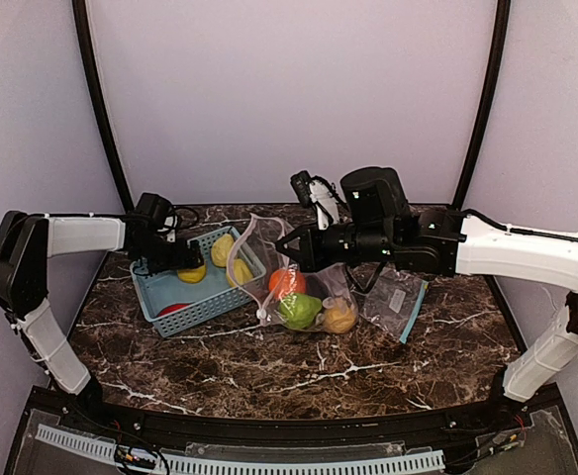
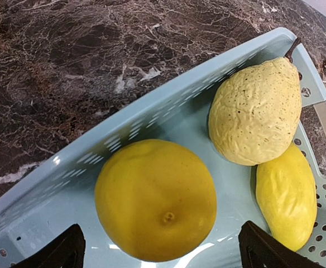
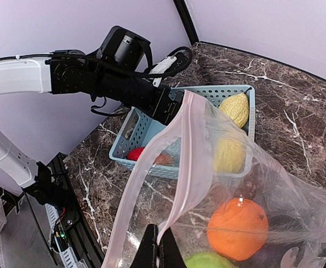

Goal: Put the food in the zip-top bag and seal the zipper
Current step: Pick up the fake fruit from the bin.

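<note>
**State.** The left gripper (image 2: 160, 251) hangs over the basket (image 2: 152, 111), jaws spread wide to either side of a round lemon (image 2: 154, 198) and not yet touching it. The right gripper (image 3: 158, 248) is pressed together on the rim of the bag (image 3: 185, 162), pinching it and holding the mouth up towards the basket.

**Food.** An orange (image 3: 238, 229) and an apple (image 1: 299, 310) lie in the bag with a yellowish piece we cannot identify. The lemon, a bumpy fruit (image 2: 255, 111), a long lemon (image 2: 286, 195) and a red piece (image 1: 173, 309) are in the basket.

**Hazards.**
- The lemon is round and glossy. We judge that an off-centre close would squirt it sideways.
- The lemon sits near the basket wall, so a descending finger could catch the wall and shift the basket.
- The bag hangs from a single pinch. The limp film could fold across the mouth, and a dropped lemon would then bounce onto the table (image 1: 269, 376).
- Lifting the rim higher could tip the bag and roll the orange out.
- The arms work close together at the mouth, so contact between them is possible.
</note>
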{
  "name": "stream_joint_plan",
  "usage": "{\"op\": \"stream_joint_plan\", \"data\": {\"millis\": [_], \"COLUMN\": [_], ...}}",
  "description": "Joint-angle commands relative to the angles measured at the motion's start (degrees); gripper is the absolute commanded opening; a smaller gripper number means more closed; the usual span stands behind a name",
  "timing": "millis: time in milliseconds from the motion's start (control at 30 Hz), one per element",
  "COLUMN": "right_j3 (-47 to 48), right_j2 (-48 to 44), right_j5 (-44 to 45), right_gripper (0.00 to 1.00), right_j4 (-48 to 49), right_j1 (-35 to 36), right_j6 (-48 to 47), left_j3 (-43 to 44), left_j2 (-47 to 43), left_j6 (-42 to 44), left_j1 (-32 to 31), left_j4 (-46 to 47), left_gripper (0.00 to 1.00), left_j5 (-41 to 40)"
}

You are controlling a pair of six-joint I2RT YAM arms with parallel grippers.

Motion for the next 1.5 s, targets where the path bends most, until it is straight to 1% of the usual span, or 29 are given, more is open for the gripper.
{"op": "stream_joint_plan", "data": {"millis": [0,267,400,667,867,1033,1167,1233,1367,1433,1467], "right_j3": [-0.49,-0.75,-0.92,-0.67,-0.76,-0.85,-0.90,-0.93,-0.85,-0.97,-1.06], "right_j2": [-0.75,-0.99,-0.92,-0.79,-0.75,-0.83,-1.00,-1.09,-1.17,-1.33,-1.44], "right_j5": [-0.12,-0.05,-0.12,-0.39,-0.39,-0.26,-0.05,-0.03,-0.44,-0.71,-0.88], "right_gripper": [0.00,0.00,0.00,0.00,0.00,0.00,0.00,0.00,0.00,0.00,0.00], "right_j4": [1.47,1.50,1.54,1.64,1.71,1.67,1.67,1.72,1.89,2.21,2.44], "right_j1": [-0.49,-0.56,-0.68,-0.62,-0.65,-0.68,-0.62,-0.66,-0.64,-0.67,-0.68], "right_j6": [0.04,0.13,0.30,0.28,0.48,0.59,0.50,0.51,0.14,-0.06,-0.26], "left_j3": [1.73,3.38,3.52,3.20,3.19,2.77,-0.41,-2.93,-8.35,-9.91,-10.01], "left_j2": [1.78,4.48,4.87,5.33,4.99,3.42,-1.79,-6.06,-17.22,-25.62,-27.46], "left_j6": [0.96,1.63,2.08,2.85,3.23,2.97,2.17,2.53,4.03,4.95,6.01], "left_j1": [0.44,0.73,0.71,0.66,0.70,0.66,0.66,0.55,0.05,-0.33,-0.58], "left_j4": [1.77,1.75,1.60,1.03,1.11,0.67,1.14,1.49,1.41,-0.39,-2.51], "left_gripper": [0.97,0.97,0.94,0.82,0.70,0.66,0.66,0.66,0.65,0.64,0.64], "left_j5": [-0.42,-1.19,-1.23,-1.51,-0.80,-0.43,-0.38,0.82,4.03,6.10,7.07]}}
